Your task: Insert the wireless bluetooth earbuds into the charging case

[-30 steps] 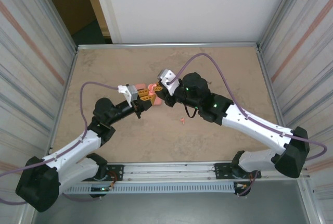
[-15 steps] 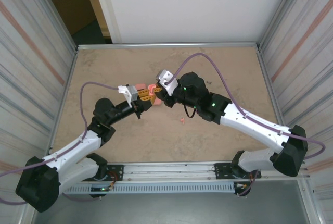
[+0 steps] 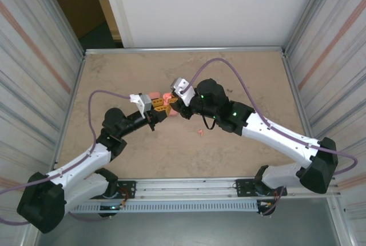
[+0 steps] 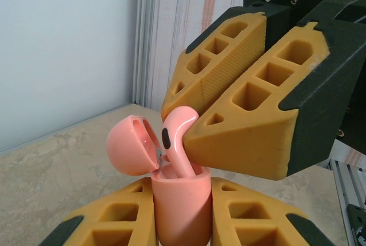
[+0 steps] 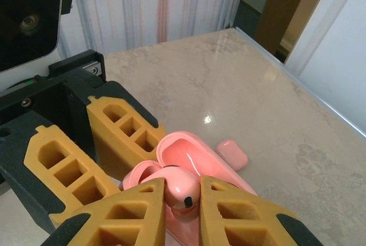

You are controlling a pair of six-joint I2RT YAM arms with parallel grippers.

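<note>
My left gripper (image 4: pixel 180 214) is shut on the body of the salmon-pink charging case (image 4: pixel 182 200), holding it upright with its lid (image 4: pixel 128 146) swung open. My right gripper (image 5: pixel 183 200) is shut on the head of one pink earbud (image 4: pixel 174 134). The earbud's stem reaches down into the case's open mouth. In the top view the two grippers, left (image 3: pixel 160 109) and right (image 3: pixel 172 102), meet at mid-table. A second tiny earbud (image 3: pixel 200 132) lies loose on the table just below the right wrist.
A small closed pink case (image 5: pixel 231 153) lies on the marble-patterned table (image 3: pixel 246 68) just beyond the held case. Metal-framed walls ring the table, and purple cables arc over both arms.
The right wrist has edged slightly left toward the held case. The left arm has stayed still with the case.
</note>
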